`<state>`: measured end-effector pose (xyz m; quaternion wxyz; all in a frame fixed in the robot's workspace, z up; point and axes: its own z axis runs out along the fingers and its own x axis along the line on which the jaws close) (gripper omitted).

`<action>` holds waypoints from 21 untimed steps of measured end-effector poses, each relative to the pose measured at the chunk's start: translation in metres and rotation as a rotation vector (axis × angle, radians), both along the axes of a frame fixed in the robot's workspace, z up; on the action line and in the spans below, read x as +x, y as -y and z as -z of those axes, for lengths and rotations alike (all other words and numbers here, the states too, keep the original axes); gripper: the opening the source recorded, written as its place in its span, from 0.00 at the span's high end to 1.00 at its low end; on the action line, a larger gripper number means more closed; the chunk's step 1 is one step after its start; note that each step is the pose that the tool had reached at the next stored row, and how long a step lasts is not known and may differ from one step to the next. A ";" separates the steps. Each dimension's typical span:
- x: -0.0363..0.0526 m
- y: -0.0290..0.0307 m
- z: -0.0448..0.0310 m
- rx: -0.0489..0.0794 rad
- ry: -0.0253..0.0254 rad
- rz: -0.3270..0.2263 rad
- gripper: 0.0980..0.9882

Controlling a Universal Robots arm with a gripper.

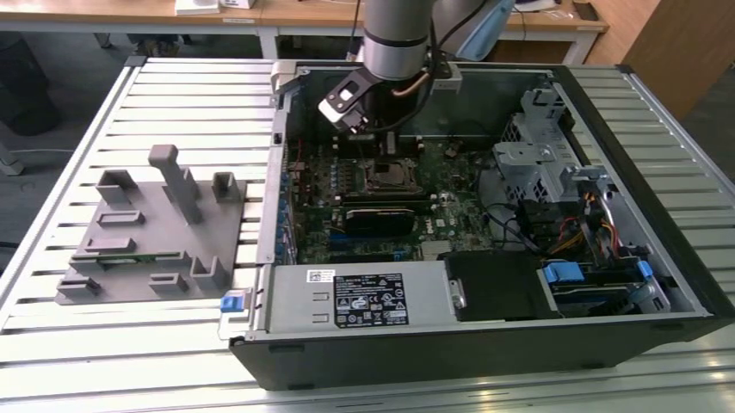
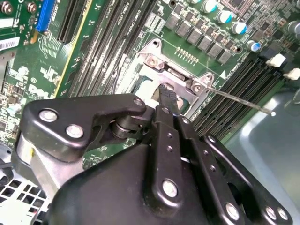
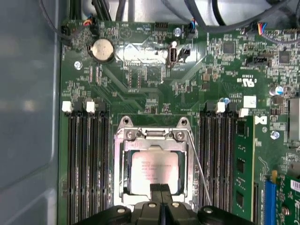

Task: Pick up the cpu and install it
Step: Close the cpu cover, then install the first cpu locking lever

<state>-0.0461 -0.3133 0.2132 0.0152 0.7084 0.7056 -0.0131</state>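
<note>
The cpu (image 3: 154, 172) lies flat in its open socket frame (image 3: 120, 159), the gripper (image 3: 161, 188) with fingers together over its edge; we judge seating under way, any further motion demanding gentle, vertical travel.

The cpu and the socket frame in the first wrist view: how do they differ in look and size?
The cpu is a solid flat plate; the socket frame is an open rim. The cpu is smaller and lies inside the socket frame. Both are square, silvery metal.
</note>
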 end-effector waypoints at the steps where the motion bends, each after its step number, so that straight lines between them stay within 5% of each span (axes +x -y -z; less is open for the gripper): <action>1: 0.0007 0.0000 0.0000 0.000 0.0000 0.000 0.99; 21: 0.0098 0.0000 0.0000 0.000 0.0000 0.000 0.99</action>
